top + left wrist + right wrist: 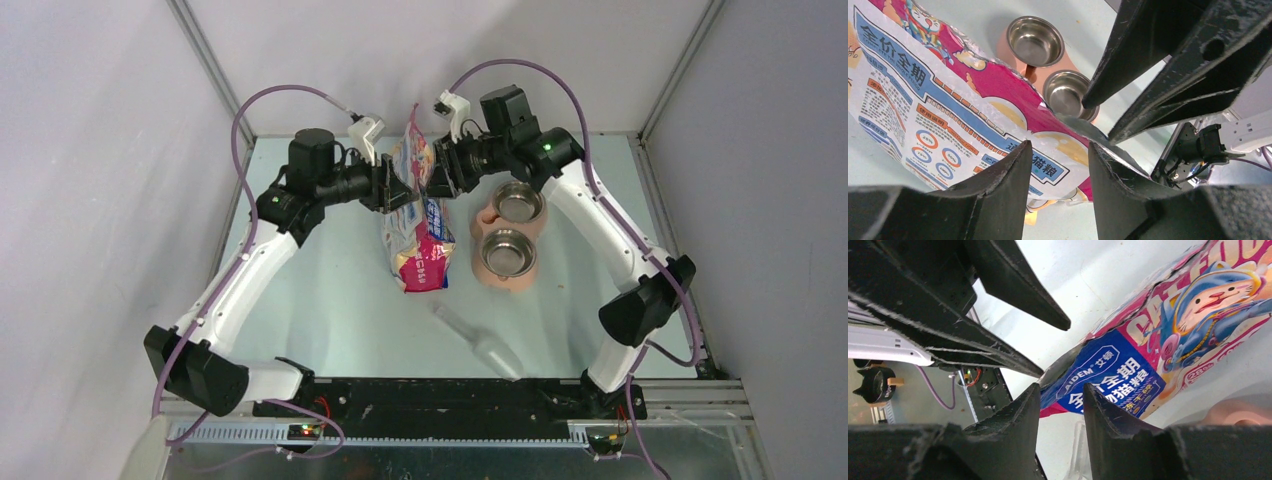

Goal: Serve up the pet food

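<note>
Top external view: left gripper [388, 190] and right gripper [436, 178] both have jaws part open at the cat-food bag [418, 225] beside two steel bowls [508, 250].

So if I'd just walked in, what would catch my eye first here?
Probably the bright pink and blue cat food bag standing mid-table, with the left gripper and right gripper meeting at its top. Just right of it, two shiny empty steel bowls sit in a peach-coloured stand.

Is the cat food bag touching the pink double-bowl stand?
Apart. The top external view shows a strip of bare table between the cat food bag and the pink double-bowl stand.
</note>
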Controlling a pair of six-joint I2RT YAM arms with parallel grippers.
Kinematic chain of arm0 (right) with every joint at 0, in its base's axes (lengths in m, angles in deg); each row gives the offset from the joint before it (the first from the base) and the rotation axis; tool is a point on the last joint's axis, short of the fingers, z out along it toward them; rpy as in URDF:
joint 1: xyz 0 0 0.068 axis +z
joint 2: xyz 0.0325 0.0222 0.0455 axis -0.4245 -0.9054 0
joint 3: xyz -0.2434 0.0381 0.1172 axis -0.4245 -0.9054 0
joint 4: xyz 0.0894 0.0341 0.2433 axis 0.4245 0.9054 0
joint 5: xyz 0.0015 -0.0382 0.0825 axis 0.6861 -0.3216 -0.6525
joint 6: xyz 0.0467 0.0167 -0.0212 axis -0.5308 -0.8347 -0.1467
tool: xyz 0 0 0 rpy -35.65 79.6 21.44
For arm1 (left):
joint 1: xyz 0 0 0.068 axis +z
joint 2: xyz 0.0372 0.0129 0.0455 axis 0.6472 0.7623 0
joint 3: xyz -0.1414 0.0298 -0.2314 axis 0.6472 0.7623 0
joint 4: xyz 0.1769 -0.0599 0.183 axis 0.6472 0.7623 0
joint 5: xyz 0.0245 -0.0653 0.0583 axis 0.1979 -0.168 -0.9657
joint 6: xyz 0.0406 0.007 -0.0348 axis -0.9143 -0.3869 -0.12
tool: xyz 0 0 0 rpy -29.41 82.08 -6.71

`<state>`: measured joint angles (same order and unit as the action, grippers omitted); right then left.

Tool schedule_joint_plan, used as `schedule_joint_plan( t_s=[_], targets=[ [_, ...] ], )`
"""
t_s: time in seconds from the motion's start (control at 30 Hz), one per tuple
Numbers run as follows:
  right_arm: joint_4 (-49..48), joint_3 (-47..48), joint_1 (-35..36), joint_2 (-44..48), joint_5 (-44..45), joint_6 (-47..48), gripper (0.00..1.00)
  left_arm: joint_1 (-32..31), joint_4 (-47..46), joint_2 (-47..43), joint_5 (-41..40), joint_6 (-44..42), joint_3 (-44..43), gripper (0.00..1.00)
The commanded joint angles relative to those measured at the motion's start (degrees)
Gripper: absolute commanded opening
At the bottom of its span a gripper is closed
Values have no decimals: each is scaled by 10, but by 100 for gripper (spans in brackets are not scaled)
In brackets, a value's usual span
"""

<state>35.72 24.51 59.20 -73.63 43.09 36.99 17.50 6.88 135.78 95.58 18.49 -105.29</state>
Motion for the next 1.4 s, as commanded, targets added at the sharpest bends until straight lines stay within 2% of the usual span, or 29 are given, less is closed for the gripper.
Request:
schedule_joint_plan(
  t_s=[0.0, 0.4, 0.63, 0.93, 1.17, 1.37],
  targets=[
    [-19, 32, 7, -14, 41, -6, 38, -5, -3, -28, -11, -12, 2, 51],
    [-12, 52, 24, -32, 93, 4, 36, -5, 0, -30, -19, -19, 6, 52],
    [0, 57, 45, -35, 217, -10, 32, -4, 3, -31, -57, -18, 3, 53],
    [-3, 76, 57, -59, 230, -7, 31, -4, 2, -29, -76, -16, 5, 54],
    [-9, 126, 58, -101, 251, -27, 31, -4, 2, -22, -84, -15, -3, 54],
    [-5, 173, 65, -146, 349, -46, 31, -4, 5, -17, -102, -13, -13, 55]
  ],
)
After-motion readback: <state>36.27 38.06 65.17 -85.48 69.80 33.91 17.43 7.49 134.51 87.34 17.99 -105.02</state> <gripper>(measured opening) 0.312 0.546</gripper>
